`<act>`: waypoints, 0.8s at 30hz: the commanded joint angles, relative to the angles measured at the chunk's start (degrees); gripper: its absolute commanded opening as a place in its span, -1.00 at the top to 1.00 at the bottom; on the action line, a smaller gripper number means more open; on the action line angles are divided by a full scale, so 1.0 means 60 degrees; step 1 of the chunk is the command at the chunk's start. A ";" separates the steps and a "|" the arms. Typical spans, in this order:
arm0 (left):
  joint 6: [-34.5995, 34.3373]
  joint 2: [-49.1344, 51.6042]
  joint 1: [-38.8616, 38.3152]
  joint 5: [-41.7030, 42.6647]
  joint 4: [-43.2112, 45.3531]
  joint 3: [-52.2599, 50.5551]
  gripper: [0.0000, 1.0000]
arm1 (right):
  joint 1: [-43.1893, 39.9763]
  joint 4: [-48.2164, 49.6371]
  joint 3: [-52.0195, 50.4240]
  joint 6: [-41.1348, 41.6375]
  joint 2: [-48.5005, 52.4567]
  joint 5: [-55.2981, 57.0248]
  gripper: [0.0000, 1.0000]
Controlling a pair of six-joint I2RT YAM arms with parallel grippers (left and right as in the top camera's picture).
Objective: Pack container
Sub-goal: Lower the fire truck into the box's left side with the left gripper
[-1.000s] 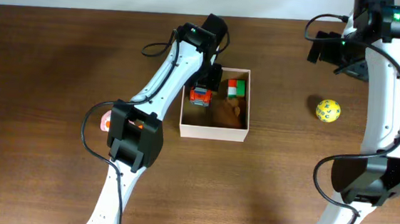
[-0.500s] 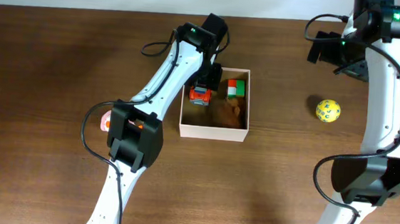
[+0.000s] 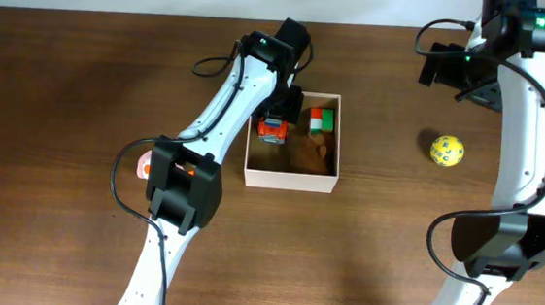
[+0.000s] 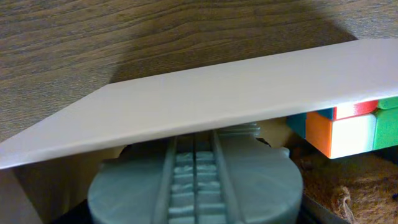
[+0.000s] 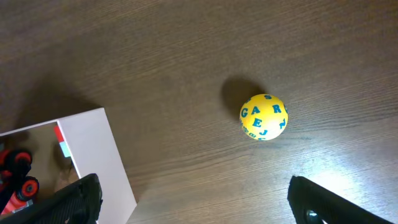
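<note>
Shows the left gripper [image 3: 287, 110] partly open, low in the far-left corner of the container [image 3: 290, 182], just above a red toy car [image 3: 272, 130]; cannot tell any hold, fingers out of sight in both views. Shows the right gripper [image 5: 193, 208] wide open and empty at far right, near the yellow ball [image 3: 447, 150]. Places the container mid-table, with a colour cube [image 3: 322, 119] and a brown lump [image 3: 313, 154] inside. Likely risks: snagging the thin white wall and dragging the box; knocking the cube. Leaves unidentified a grey ridged disc [image 4: 196, 180] below the wall, and a pink item [image 3: 143, 167] half under the left arm.
</note>
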 commanded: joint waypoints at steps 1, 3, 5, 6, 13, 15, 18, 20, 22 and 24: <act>-0.0098 0.0051 0.0007 -0.0135 0.0087 0.0157 -0.33 | 0.0000 0.0000 0.0146 -0.0058 -0.0004 0.0084 -0.98; -0.0098 0.0051 0.0007 -0.0135 0.0113 0.0157 -0.33 | 0.0000 0.0000 0.0146 -0.0058 -0.0004 0.0080 -0.98; -0.0098 0.0051 0.0007 -0.0135 0.0131 0.0160 -0.34 | 0.0000 0.0000 0.0146 -0.0058 -0.0004 0.0084 -0.98; -0.0098 0.0051 0.0007 -0.0135 0.0135 0.0160 -0.34 | 0.0000 0.0000 0.0146 -0.0058 -0.0004 0.0084 -0.98; -0.0095 0.0051 0.0007 -0.0135 0.0131 0.0160 -0.43 | 0.0000 0.0004 0.0146 -0.0058 -0.0004 0.0084 -0.98; -0.0098 0.0051 0.0007 -0.0135 0.0131 0.0160 -0.54 | 0.0000 0.0007 0.0146 -0.0058 -0.0004 0.0084 -0.98; -0.0095 0.0051 0.0007 -0.0135 0.0131 0.0160 -0.54 | 0.0000 0.0004 0.0146 -0.0058 -0.0004 0.0080 -0.98; -0.0095 0.0051 0.0007 -0.0135 0.0127 0.0160 -0.53 | 0.0000 0.0004 0.0146 -0.0058 -0.0004 0.0084 -0.98; -0.0095 0.0051 0.0007 -0.0135 0.0131 0.0160 -0.52 | 0.0000 0.0004 0.0146 -0.0058 -0.0004 0.0080 -0.98; -0.0095 0.0047 0.0007 -0.0138 0.0142 0.0164 -0.48 | 0.0000 0.0004 0.0146 -0.0058 -0.0004 0.0084 -0.97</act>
